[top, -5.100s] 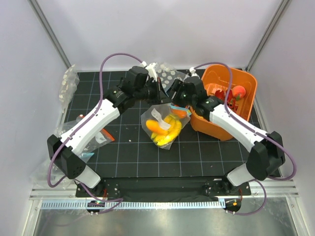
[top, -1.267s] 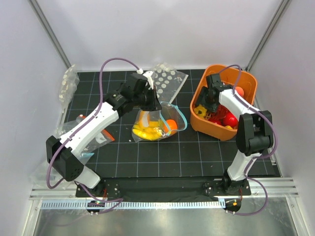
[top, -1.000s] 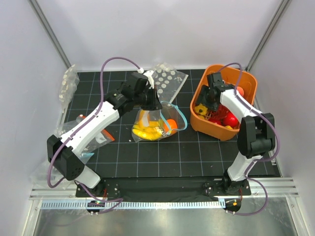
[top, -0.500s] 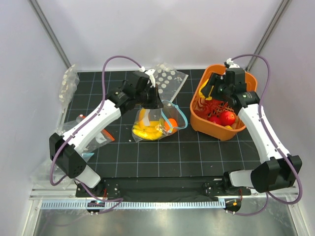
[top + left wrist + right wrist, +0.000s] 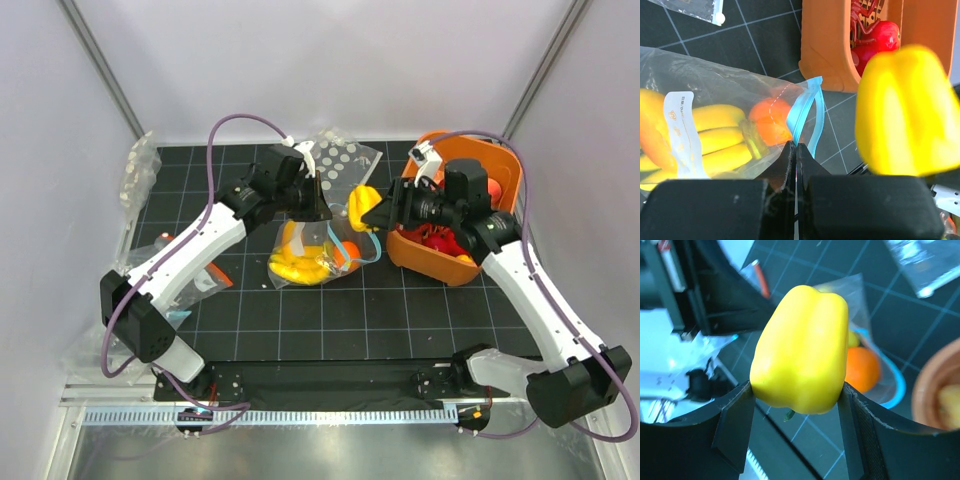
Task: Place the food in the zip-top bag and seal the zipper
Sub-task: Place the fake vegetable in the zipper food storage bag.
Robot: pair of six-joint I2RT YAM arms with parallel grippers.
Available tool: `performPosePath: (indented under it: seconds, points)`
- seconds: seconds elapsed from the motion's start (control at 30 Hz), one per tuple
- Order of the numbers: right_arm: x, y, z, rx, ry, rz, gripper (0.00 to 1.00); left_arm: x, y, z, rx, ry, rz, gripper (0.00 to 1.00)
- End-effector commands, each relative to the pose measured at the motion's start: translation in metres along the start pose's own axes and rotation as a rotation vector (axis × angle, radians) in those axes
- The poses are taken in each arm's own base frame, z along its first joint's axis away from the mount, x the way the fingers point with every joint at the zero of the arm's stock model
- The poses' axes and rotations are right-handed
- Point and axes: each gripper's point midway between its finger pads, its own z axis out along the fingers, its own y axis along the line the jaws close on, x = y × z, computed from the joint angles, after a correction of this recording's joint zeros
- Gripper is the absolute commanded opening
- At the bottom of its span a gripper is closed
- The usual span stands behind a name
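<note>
The banana bunch (image 5: pixel 296 268) and small orange (image 5: pixel 346 252) already sit in the zip-top bag (image 5: pixel 312 240) mid-mat, its mouth edge pinched by the left gripper (image 5: pixel 796 150), while the right gripper (image 5: pixel 797 405) clasps a yellow toy pepper (image 5: pixel 802 347) just beside the mouth, and the zipper (image 5: pixel 803 107) is not yet sealed.

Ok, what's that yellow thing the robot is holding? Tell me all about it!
It's a toy yellow pepper, smooth and shiny like plastic, with rounded bumps and a tiny green stem at one end. The right end effector pinches its sides between two black fingers, holding it in the air. It hangs by the open, blue-edged mouth of the clear bag. Nothing else seems to touch it.
</note>
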Motion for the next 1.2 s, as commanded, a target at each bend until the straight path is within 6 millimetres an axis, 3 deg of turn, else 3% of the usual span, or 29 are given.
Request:
performPosePath:
  seconds: [0.0, 0.37, 0.5, 0.67, 0.87, 1.0, 1.17]
  points:
    - [0.015, 0.035, -0.003, -0.178, 0.057, -0.016, 0.19, -0.016, -0.014, -0.008, 0.039, -0.044, 0.004, 0.0]
    - [0.056, 0.021, 0.025, -0.243, 0.237, -0.014, 0.17, -0.02, -0.015, -0.016, 0.04, -0.065, 0.019, 0.0]
    - [0.07, 0.005, 0.044, -0.211, 0.283, -0.03, 0.16, -0.016, -0.022, -0.018, 0.079, -0.05, 0.025, 0.0]
    - [0.053, -0.002, 0.075, -0.235, 0.262, -0.035, 0.16, -0.01, -0.026, -0.024, 0.112, -0.037, 0.035, 0.0]
    - [0.029, -0.004, 0.093, -0.232, 0.249, -0.09, 0.15, -0.001, -0.025, -0.036, 0.128, -0.032, 0.058, 0.0]
    - [0.023, -0.006, 0.103, -0.213, 0.206, -0.053, 0.16, 0.003, -0.031, -0.036, 0.163, -0.011, 0.066, 0.0]
    - [0.026, 0.002, 0.119, -0.235, 0.146, 0.0, 0.27, 0.0, -0.038, -0.032, 0.197, -0.011, 0.062, 0.0]
